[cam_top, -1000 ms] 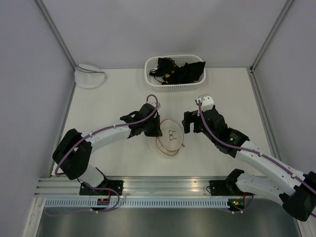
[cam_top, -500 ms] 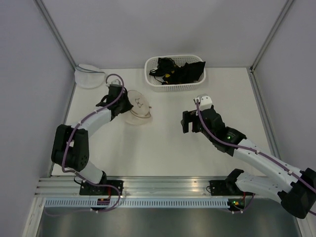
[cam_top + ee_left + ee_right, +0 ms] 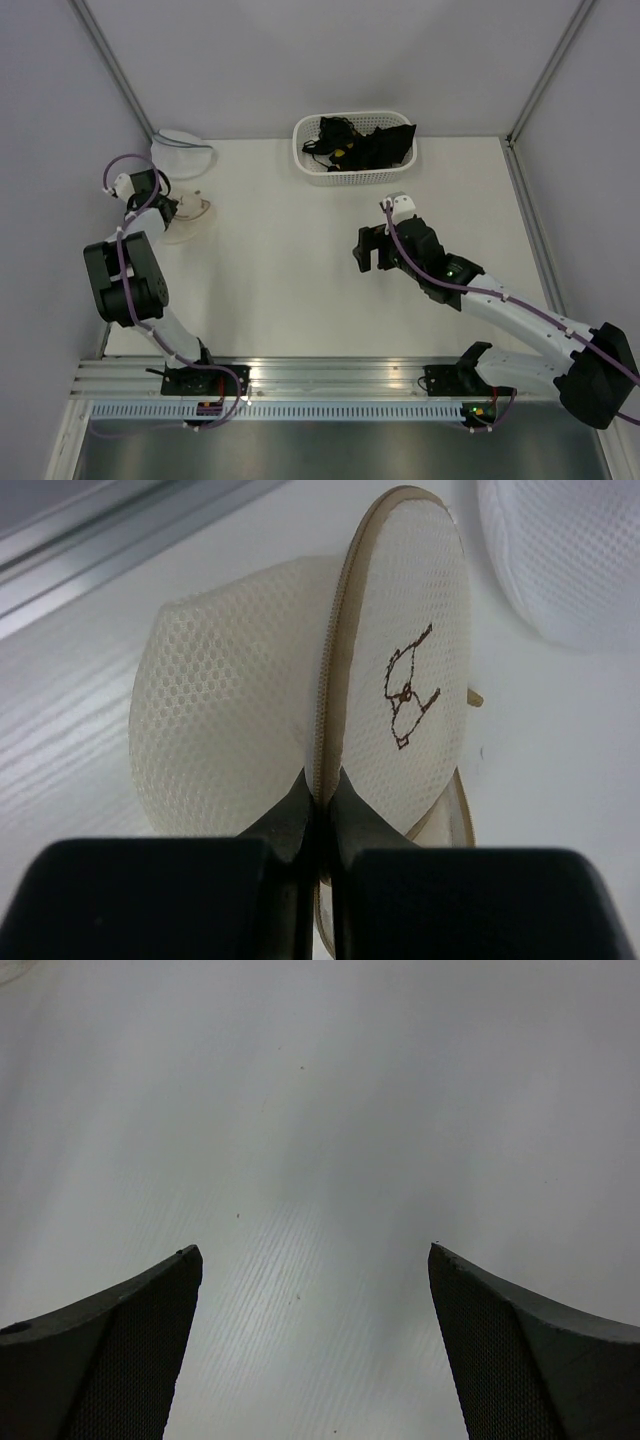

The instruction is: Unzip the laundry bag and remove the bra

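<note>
**Laundry bag held at far-left edge of tabletop**

The left fingers (image 3: pixel 296 806) were pressed together on the tan zippered rim of the laundry bag (image 3: pixel 405 670), which stood on edge at the tabletop's (image 3: pixel 300 300) left side, near a second white mesh pouch (image 3: pixel 180 152). The right fingers (image 3: pixel 140 1340) were spread wide apart over bare tabletop, holding nothing. A white basket (image 3: pixel 350 178) of black fabric sat at the far edge.

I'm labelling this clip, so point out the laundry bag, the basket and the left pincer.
laundry bag (image 3: pixel 410 630): left wrist view, flat mesh face.
basket (image 3: pixel 355 178): top view, near wall.
left pincer (image 3: pixel 322 792): left wrist view, fingertips shut on the bag's rim.
</note>
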Motion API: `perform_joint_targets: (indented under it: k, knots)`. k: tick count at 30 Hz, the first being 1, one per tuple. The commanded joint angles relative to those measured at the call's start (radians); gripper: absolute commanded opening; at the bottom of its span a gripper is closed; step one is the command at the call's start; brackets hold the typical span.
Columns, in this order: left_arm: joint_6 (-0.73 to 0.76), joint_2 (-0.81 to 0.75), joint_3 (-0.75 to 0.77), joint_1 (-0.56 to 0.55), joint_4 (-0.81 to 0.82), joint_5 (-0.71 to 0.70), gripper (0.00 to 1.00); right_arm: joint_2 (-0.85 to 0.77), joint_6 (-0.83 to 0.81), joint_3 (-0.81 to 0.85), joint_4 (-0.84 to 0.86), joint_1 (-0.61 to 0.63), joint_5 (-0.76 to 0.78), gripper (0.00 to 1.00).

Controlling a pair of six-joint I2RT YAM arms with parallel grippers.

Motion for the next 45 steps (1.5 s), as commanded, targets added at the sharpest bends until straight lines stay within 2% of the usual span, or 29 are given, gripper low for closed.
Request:
perform_joint_targets:
  k: [1, 3, 7, 9, 17, 18, 20, 21, 22, 24, 25, 28, 31, 32, 35, 40, 43, 44, 45]
  knots:
    - [-0.031, 0.059, 0.011, 0.042, 0.088, 0.006, 0.02, 0.024, 0.015, -0.001, 0.062, 0.001, -0.051, 0.98]
    - [-0.014, 0.099, 0.055, 0.067, 0.122, 0.035, 0.02, 0.032, 0.014, 0.001, 0.061, 0.001, -0.056, 0.98]
    - [0.001, 0.228, 0.174, 0.105, 0.156, 0.184, 0.02, 0.029, 0.026, -0.018, 0.079, 0.001, -0.054, 0.98]
    - [0.008, 0.256, 0.207, 0.117, 0.246, 0.277, 0.02, 0.031, 0.029, -0.027, 0.084, 0.001, -0.049, 0.98]
    - [-0.047, 0.34, 0.343, 0.139, 0.346, 0.408, 0.02, 0.049, 0.035, -0.036, 0.065, 0.001, 0.01, 0.98]
    - [-0.061, 0.339, 0.344, 0.143, 0.376, 0.441, 0.05, 0.05, 0.035, -0.036, 0.067, 0.003, 0.017, 0.98]
    - [-0.087, 0.331, 0.34, 0.147, 0.383, 0.459, 0.31, 0.052, 0.034, -0.038, 0.071, 0.001, 0.03, 0.98]
    - [-0.094, 0.313, 0.332, 0.147, 0.383, 0.465, 0.41, 0.054, 0.032, -0.035, 0.068, 0.001, 0.044, 0.98]
    - [-0.097, 0.298, 0.32, 0.147, 0.381, 0.462, 0.64, 0.055, 0.031, -0.031, 0.067, 0.001, 0.05, 0.98]
    - [-0.114, 0.232, 0.256, 0.147, 0.371, 0.424, 0.93, 0.049, 0.031, -0.031, 0.071, 0.001, 0.063, 0.98]
    - [-0.115, 0.203, 0.231, 0.145, 0.363, 0.411, 0.99, 0.044, 0.031, -0.031, 0.074, 0.001, 0.061, 0.98]
    - [-0.129, 0.085, 0.131, 0.144, 0.334, 0.368, 1.0, 0.032, 0.035, -0.031, 0.085, 0.003, 0.057, 0.98]
    - [-0.138, -0.011, 0.09, 0.137, 0.216, 0.348, 1.0, 0.027, 0.031, -0.031, 0.091, 0.0, 0.046, 0.98]
    - [-0.161, -0.035, 0.071, 0.125, 0.128, 0.336, 1.0, 0.029, 0.034, -0.033, 0.094, 0.0, 0.046, 0.98]
    - [-0.193, -0.124, -0.002, 0.104, 0.073, 0.357, 1.0, 0.032, 0.04, -0.028, 0.102, 0.0, 0.026, 0.98]
    - [-0.097, -0.27, -0.093, -0.051, 0.051, 0.458, 1.0, -0.018, 0.071, -0.045, 0.12, -0.002, 0.038, 0.98]
    - [-0.031, -0.347, -0.145, -0.198, 0.076, 0.599, 1.0, -0.049, 0.066, -0.05, 0.107, -0.003, 0.084, 0.98]
    - [0.015, -0.365, -0.159, -0.299, 0.076, 0.63, 1.0, -0.054, 0.063, -0.047, 0.098, -0.005, 0.092, 0.98]
    - [0.029, -0.394, -0.173, -0.345, 0.078, 0.679, 1.0, -0.061, 0.06, -0.045, 0.079, -0.005, 0.11, 0.98]
